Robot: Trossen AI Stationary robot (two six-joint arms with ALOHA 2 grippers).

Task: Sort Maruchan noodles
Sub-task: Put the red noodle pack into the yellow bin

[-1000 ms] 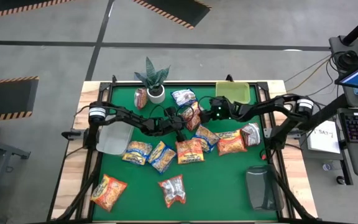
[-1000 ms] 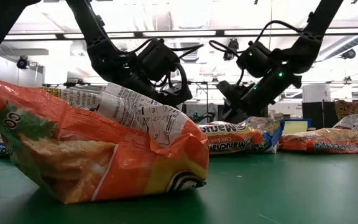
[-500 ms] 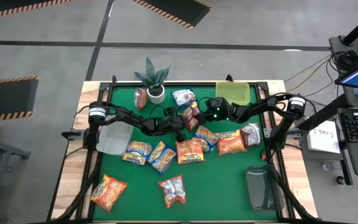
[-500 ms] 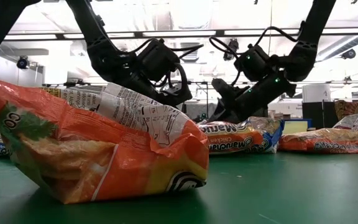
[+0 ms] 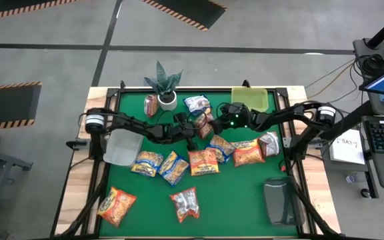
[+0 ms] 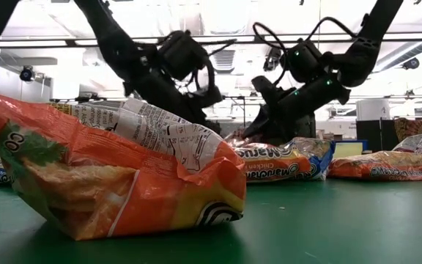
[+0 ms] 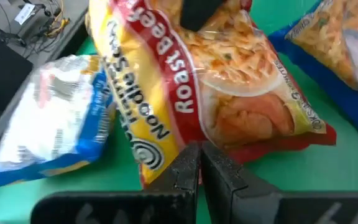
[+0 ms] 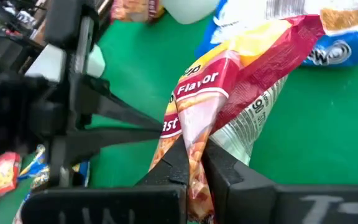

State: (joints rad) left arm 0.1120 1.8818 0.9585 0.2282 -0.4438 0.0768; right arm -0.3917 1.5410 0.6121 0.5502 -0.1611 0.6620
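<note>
A red-and-yellow Maruchan noodle packet [image 5: 203, 125] marked Roast Beef sits at the far middle of the green mat, between my two grippers. My left gripper [image 5: 193, 130] is shut on its left end. My right gripper [image 5: 212, 119] is shut on its right end. Other noodle packets lie flat in a row [image 5: 204, 161] across the mat's middle. Two more [image 5: 117, 205] [image 5: 185, 204] lie nearer the front, and two lie at the far side beside a potted plant [image 5: 163, 83]. My left gripper [image 7: 199, 163] pinches the packet's yellow end edge [image 7: 166, 160] between its two shut fingers, coming roughly level from the table's left. The packet [image 7: 229, 93] spreads away from the fingertips, printed face up. My right gripper [image 8: 194, 165] pinches the packet's opposite end [image 8: 194, 140] between its two fingers, coming from the table's right and slanting down. The wrapper is gathered into a narrow crease at the fingers and widens beyond them [image 8: 229, 81]. Whether its underside touches the mat I cannot tell.
A lime-green tray [image 5: 250, 99] stands at the far right. A grey bin [image 5: 121, 148] sits at the left edge and another [image 5: 280, 201] at the near right. A blue-and-white packet [image 7: 55, 118] lies close beside the held one.
My right gripper has moved slightly toward the table's left onto the Roast Beef packet and shut on its end. Both grippers have risen a little. My left gripper has stayed shut.
</note>
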